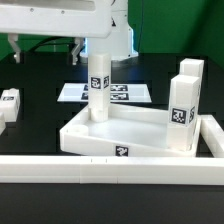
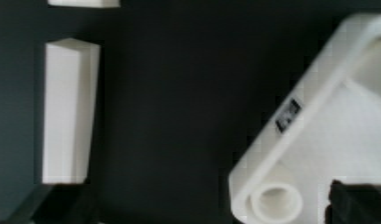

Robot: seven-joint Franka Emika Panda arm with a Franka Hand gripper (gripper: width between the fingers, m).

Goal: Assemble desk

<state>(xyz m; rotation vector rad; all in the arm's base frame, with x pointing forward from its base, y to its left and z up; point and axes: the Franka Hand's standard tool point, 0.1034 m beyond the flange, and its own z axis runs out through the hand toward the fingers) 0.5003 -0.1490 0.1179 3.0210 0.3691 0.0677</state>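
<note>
- Roughly halfway: desk top (image 1: 120,135) lies against the rail (image 1: 110,166), two legs standing in it — one leg in one corner, second leg (image 1: 184,105) in another corner.
- One loose leg (image 1: 9,100) beside the top; fourth not clear.
- Gripper state: open.
- Marker board (image 1: 72,92) behind the top.

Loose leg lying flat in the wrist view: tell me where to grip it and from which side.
Take the loose leg near the middle of its length, coming straight down from above and closing across its narrow width. It lies flat on the dark table, and both long sides look bare. The desk top lies apart from it, so a mid-length pinch should stay balanced.
</note>
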